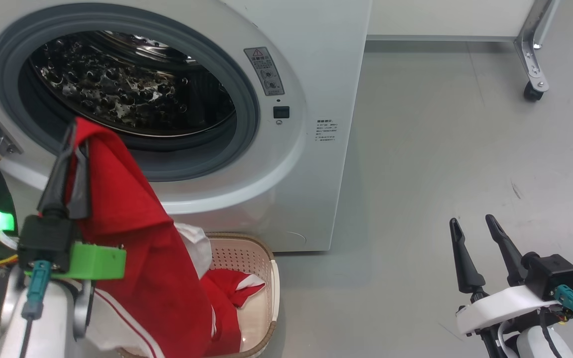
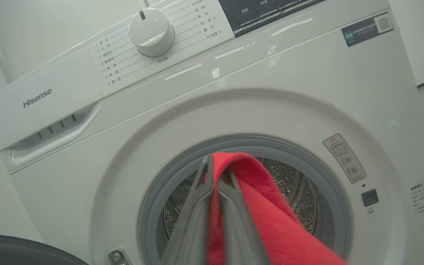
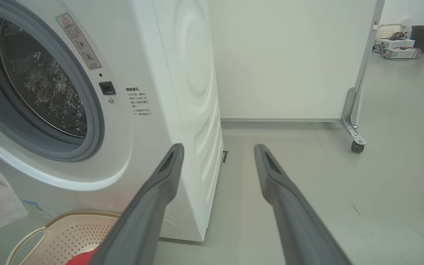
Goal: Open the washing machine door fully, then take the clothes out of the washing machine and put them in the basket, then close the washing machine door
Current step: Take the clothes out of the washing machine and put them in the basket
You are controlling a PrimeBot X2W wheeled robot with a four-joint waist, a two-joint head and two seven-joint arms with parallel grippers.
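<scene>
Left gripper (image 1: pixel 78 139) has its two dark fingers clamped tight on a fold of the red garment (image 1: pixel 137 223). It holds the fold up in front of the washing machine (image 1: pixel 311 74), and the tail drapes down into the basket (image 1: pixel 266 258) below the opening. Right gripper (image 1: pixel 471 220) hangs spread wide and empty over the floor (image 1: pixel 440 149), well apart.

To my eye the pinch is only at the fingertips, so that soft, fleecy-looking cloth could slide free early. Dropped from here, part might flop over the woven-look rim, or drag the light perforated plastic basket askew.

A white cloth (image 1: pixel 194 243) sags beside the red. Behind gleams the dimpled steel drum (image 1: pixel 132 89) inside its grey rubber ring (image 1: pixel 249 119).
</scene>
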